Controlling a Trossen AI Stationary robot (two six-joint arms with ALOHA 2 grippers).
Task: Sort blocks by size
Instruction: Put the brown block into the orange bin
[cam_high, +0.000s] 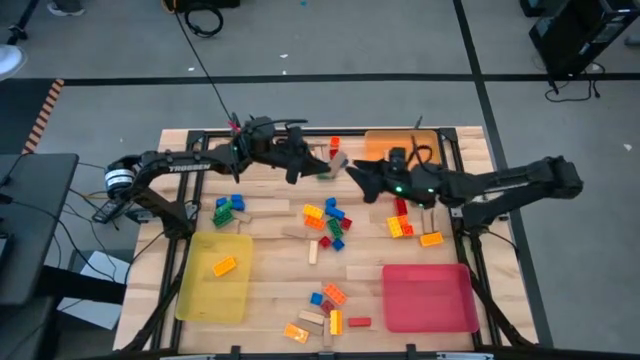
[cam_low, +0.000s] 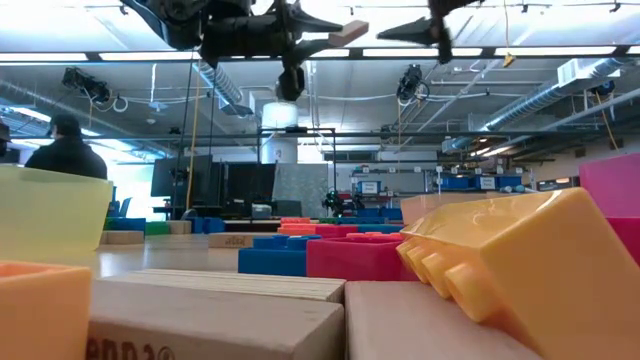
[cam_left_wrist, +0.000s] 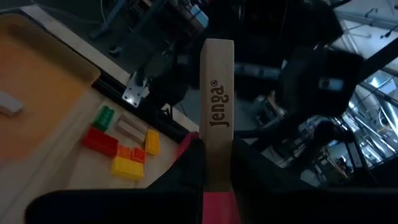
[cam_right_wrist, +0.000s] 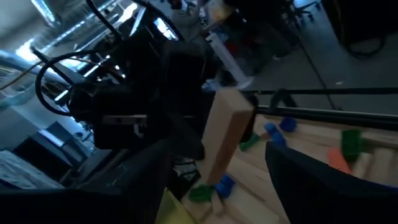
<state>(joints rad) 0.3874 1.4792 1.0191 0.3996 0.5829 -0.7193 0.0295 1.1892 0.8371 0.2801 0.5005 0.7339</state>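
Left tool (cam_left_wrist: 214, 163) pinching wooden block (cam_left_wrist: 217, 106), long axis pointing outward

So the high cam hangs straight above and looks down on the whole tabletop (cam_high: 270, 300), both arms and some floor around it. The low cam sits right at tabletop level, super close to a few blocks, facing level across into the room, arms poking in from the top. Each wrist cam rides its own arm and looks forward past its fingers. Both wrist views, the low one and the overhead one share the same wooden plank (cam_left_wrist: 217, 112) held mid-air between the arms
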